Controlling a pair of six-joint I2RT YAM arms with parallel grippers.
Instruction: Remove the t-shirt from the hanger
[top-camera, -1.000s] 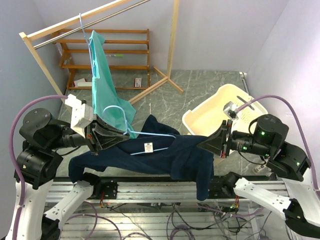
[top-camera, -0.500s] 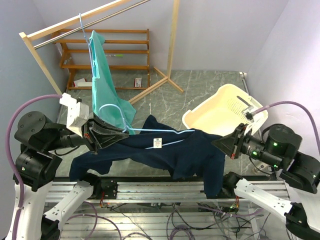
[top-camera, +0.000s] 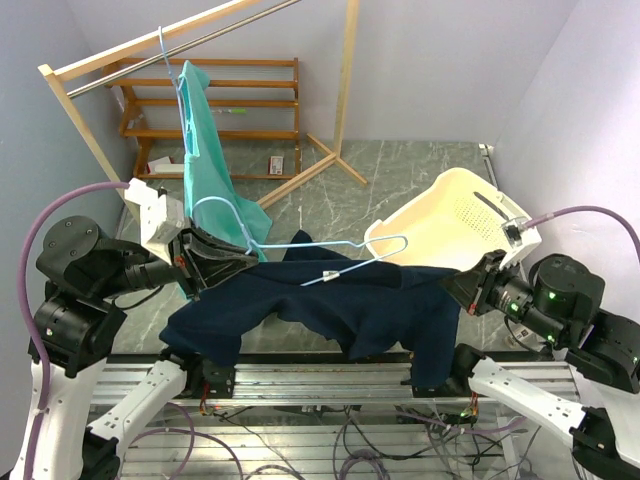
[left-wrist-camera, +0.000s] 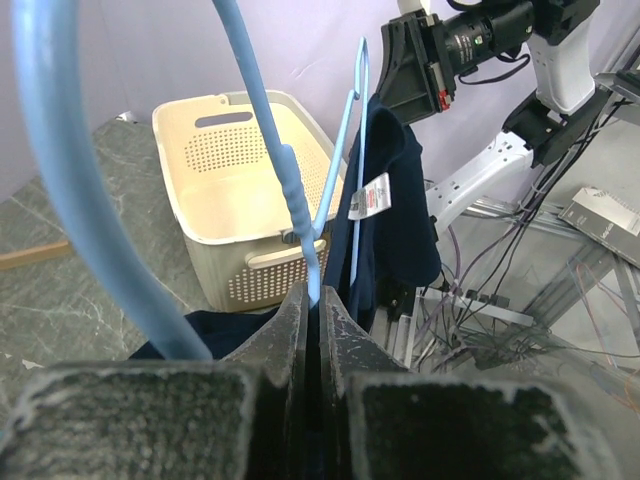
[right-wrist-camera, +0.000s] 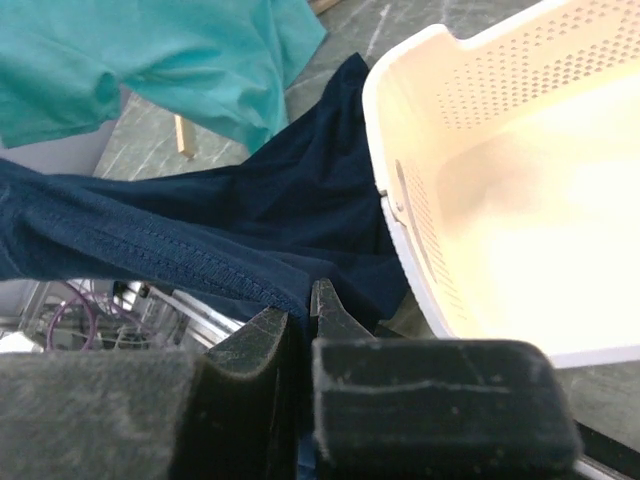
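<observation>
The navy t-shirt (top-camera: 350, 310) sags between my two grippers above the table's near edge. My left gripper (top-camera: 248, 258) is shut on the light blue wire hanger (top-camera: 340, 247), near its hook. The hanger's right arm lies bare above the cloth, and its left part stays under the collar, beside the white label (top-camera: 328, 277). My right gripper (top-camera: 452, 286) is shut on the t-shirt's shoulder and stretches it rightward. In the left wrist view the jaws (left-wrist-camera: 313, 296) pinch the hanger (left-wrist-camera: 290, 190), with the t-shirt (left-wrist-camera: 395, 200) hanging beyond. In the right wrist view the jaws (right-wrist-camera: 303, 306) clamp the t-shirt's stitched shoulder (right-wrist-camera: 150, 245).
A cream laundry basket (top-camera: 450, 215) sits tilted at the right, just behind my right gripper. A teal shirt (top-camera: 205, 150) hangs on a hanger from the wooden clothes rack (top-camera: 200, 30) at the back left. A wooden shelf (top-camera: 220, 100) stands behind it.
My right gripper has pulled the t-shirt to the right and back. The hanger's right arm has slipped out of the cloth and now lies bare above it. My left gripper stayed shut on the hanger.
</observation>
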